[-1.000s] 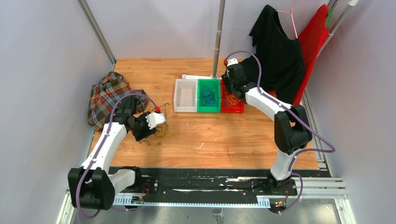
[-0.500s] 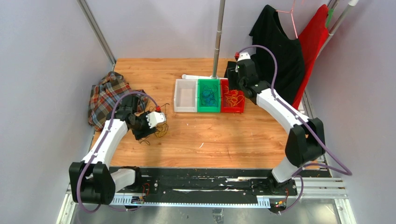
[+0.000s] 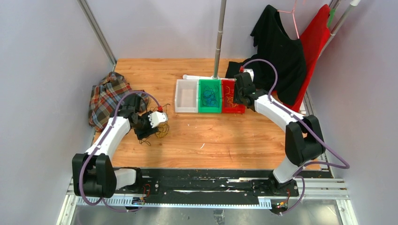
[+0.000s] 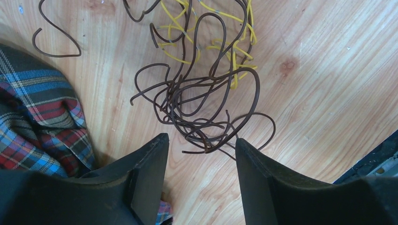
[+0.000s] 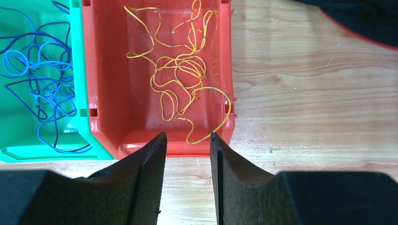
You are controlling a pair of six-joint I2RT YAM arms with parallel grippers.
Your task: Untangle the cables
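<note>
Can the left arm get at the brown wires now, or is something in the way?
Probably yes. The left gripper is open just above the brown wires, their nearest loops close to its fingertips. The plaid cloth lies to one side; yellow wires are tangled in farther off.

A light-brown wooden plank tabletop [image 3: 211, 136] carries a crumpled red, blue and brown plaid cloth [image 3: 105, 96] at its left edge. Towards the far middle three open bins stand touching in a row: a white rectangular plastic bin [image 3: 186, 111] on the left, a green plastic bin [image 3: 210, 111] in the middle and a red plastic bin [image 3: 233, 112] on the right. Just behind them a grey metal pole [image 3: 218, 42] rises upright, and a short white tube [image 3: 197, 77] lies at its foot. At the far right corner a black garment [image 3: 281, 51] hangs on a thin pink hanger [image 3: 294, 21], in front of a red cloth [image 3: 313, 44].
</note>
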